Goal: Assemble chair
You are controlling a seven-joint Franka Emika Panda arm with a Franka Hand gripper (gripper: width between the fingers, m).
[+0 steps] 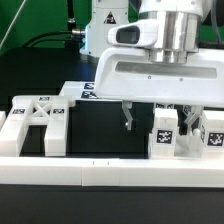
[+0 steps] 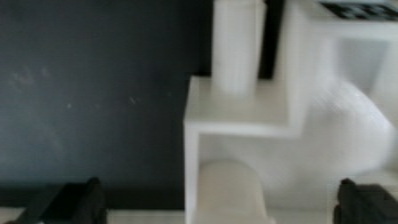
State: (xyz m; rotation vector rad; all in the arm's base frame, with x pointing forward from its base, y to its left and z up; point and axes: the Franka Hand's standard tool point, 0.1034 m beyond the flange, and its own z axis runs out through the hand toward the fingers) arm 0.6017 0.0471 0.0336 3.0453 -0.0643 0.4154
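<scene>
The X-braced white panel lies flat at the exterior view's left. Two chunky white tagged blocks stand at the exterior view's right. My gripper hangs just above the table at the left-hand block, one finger clearly visible. In the wrist view my gripper is open wide. A stepped white chair part lies below it, and its rounded end sits between the dark fingertips without touching them.
The marker board lies flat behind the panel. A long low white border rail runs along the front. The table top is black.
</scene>
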